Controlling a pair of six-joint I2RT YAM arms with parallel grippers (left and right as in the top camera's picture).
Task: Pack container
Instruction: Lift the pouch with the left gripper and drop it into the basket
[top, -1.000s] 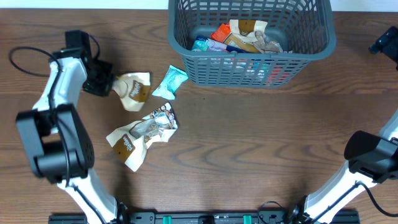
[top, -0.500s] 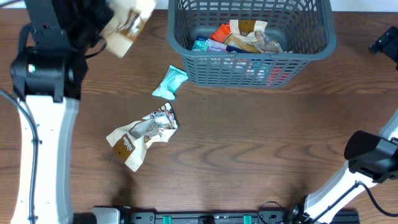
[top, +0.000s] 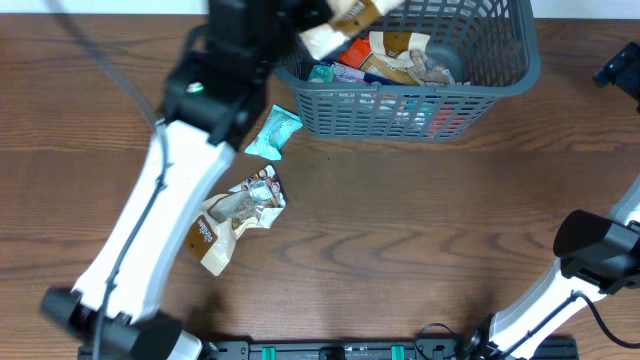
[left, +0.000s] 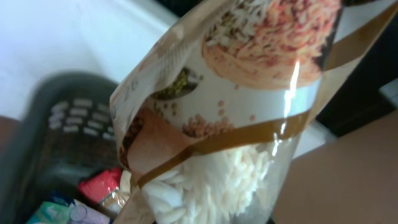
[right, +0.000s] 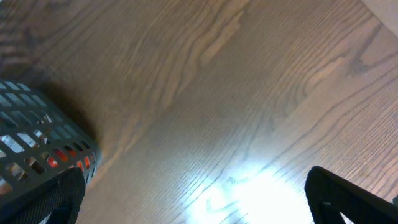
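Two arms: left jaws clamped on a rice packet (left: 230, 124) above the container (top: 400, 112), at its front-left corner. Right jaws wide open, holding nothing. Container sits far-centre on the tabletop (top: 400, 230), partly filled.

Overhead looks straight down on table (top: 400, 220); both wrist views close, angled, sharing basket (top: 400, 112) with overhead.

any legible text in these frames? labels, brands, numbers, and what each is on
No text can be read in any view.
Held rice packet: small print along its edge, blurred.
Brown-and-cream packet on the table: white script on a brown label, too small.
Teal packet: print too small.
Packets in the container: print too small.
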